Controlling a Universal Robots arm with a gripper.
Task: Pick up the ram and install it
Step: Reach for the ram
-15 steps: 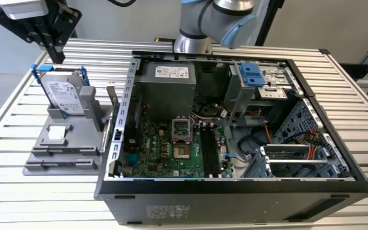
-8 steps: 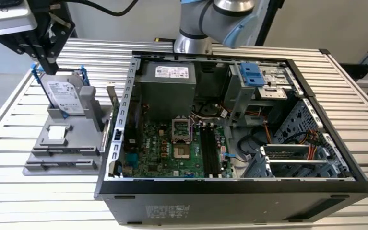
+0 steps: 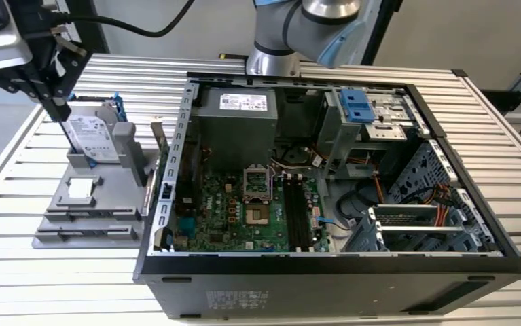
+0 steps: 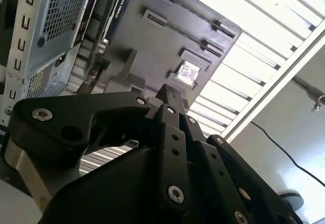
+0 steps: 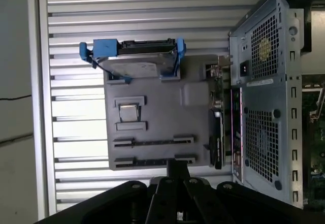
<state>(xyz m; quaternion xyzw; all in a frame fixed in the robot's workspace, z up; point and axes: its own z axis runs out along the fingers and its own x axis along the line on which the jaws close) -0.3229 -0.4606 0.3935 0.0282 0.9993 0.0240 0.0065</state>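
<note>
My gripper [image 3: 59,110] hangs at the exterior view's far left, over the back of a grey holder [image 3: 83,204] beside the open computer case [image 3: 333,265]. Its fingers meet at the tip in both wrist views [image 4: 170,96] [image 5: 177,169] with nothing between them. A thin dark strip [image 5: 152,142] runs along each of the holder's two long slots. They look like ram standing on edge, but I cannot tell for sure. The black memory slots [image 3: 297,210] lie on the motherboard inside the case.
The holder also carries a silver hard drive in a blue frame [image 5: 133,61], a small square chip [image 5: 128,113] and a green card on edge [image 3: 157,163] against the case wall. The slatted metal table [image 3: 24,272] surrounds everything.
</note>
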